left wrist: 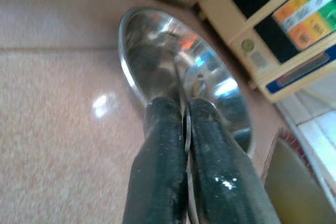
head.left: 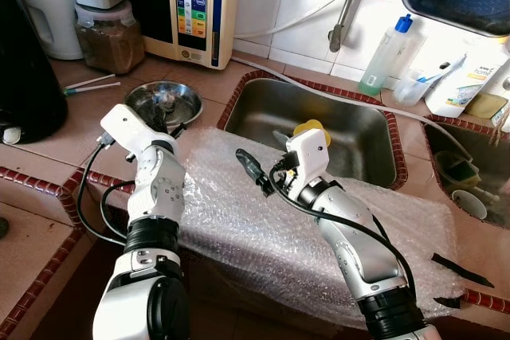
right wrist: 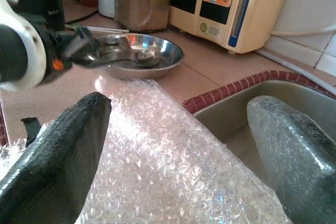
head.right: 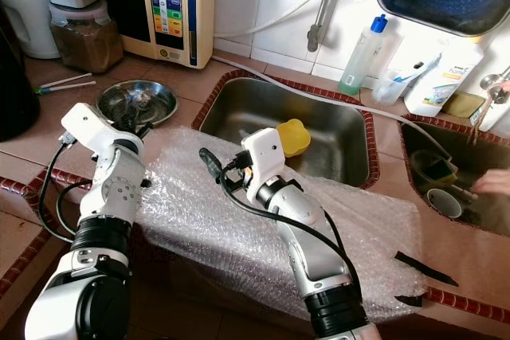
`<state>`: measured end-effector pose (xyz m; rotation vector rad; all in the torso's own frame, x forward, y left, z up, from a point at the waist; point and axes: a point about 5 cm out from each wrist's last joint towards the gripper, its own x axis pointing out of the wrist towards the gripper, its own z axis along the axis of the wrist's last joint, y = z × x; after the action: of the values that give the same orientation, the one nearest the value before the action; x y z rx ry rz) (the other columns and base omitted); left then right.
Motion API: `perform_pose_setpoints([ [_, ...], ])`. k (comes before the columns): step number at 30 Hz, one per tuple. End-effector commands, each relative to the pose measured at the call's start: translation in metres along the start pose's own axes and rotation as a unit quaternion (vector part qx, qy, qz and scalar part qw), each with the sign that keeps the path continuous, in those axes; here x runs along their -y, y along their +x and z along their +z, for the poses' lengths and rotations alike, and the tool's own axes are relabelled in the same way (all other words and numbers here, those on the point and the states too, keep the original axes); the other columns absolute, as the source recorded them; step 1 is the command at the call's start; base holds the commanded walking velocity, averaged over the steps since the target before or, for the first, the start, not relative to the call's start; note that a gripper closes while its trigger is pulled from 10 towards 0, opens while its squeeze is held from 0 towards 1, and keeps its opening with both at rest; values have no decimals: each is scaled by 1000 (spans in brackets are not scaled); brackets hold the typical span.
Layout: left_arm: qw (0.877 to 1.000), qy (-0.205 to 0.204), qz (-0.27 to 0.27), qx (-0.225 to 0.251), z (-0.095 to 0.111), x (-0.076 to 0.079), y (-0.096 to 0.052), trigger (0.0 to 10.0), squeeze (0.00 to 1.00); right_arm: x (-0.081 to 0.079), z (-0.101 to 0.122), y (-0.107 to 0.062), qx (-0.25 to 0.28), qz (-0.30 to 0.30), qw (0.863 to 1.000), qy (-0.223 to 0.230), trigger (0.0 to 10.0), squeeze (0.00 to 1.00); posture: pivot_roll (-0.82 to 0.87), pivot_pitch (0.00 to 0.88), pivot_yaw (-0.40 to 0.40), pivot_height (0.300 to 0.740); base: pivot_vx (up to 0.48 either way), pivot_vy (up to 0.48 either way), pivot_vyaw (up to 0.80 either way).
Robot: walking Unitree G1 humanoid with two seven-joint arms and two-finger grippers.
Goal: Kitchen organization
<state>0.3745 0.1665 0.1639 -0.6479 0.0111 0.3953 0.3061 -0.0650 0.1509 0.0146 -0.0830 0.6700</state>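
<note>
The left gripper (left wrist: 186,124) has its fingers (left wrist: 157,161) pressed together on the handle of a spoon over the steel bowl (head.left: 163,101); a thin strip of the metal handle shows between them in the left wrist view. The bowl sits on the tabletop (head.left: 48,141) and spreads away straight ahead of those fingertips, toward the cream water purifier (head.left: 191,5). So the coming move turns on that pinch on the handle: the spoon's head lies beyond the fingers, and lifting would likely raise the spoon, not the bowl.

The right gripper (head.left: 253,169) hangs with its fingers (right wrist: 52,166) wide apart above the bubble wrap (head.left: 263,228) spread along the front of the steel sink (head.left: 319,129). From those fingers the bowl lies ahead and a little to one side, past the wrap's far edge. The left arm is plainly the nearer one. A yellow cup (head.right: 293,136) rests in the sink.
</note>
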Motion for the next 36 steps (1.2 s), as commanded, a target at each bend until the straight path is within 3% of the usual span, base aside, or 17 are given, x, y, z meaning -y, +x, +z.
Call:
perform_pose_setpoints([
  [1, 1000, 7, -3, 11, 2, 5, -4, 0, 0, 4, 4, -2, 7, -5, 1000, -8, 10000, 988, 60, 0, -105, 740, 0, 0, 0],
  [11, 1000, 15, 2, 12, -2, 1, -12, 0, 0, 4, 4, -2, 6, -3, 1000, -9, 10000, 988, 61, 0, -113, 740, 0, 0, 0],
  [24, 992, 21, -107, 58, 2, 25, -28, 0, 0, 4, 5, -1, 7, -3, 1000, -10, 10000, 984, 60, 0, -114, 740, 0, 0, 0],
  [30, 982, 44, -170, 67, 0, 36, -37, 0, 0, 8, 7, -1, 10, -9, 1000, -9, 10000, 984, 61, 0, -115, 740, 0, 0, 0],
  [36, 954, 104, -270, 83, -4, 51, -50, 0, 0, 18, 11, -1, 19, -27, 999, -12, 10000, 984, 62, 0, -114, 740, 0, 0, 0],
])
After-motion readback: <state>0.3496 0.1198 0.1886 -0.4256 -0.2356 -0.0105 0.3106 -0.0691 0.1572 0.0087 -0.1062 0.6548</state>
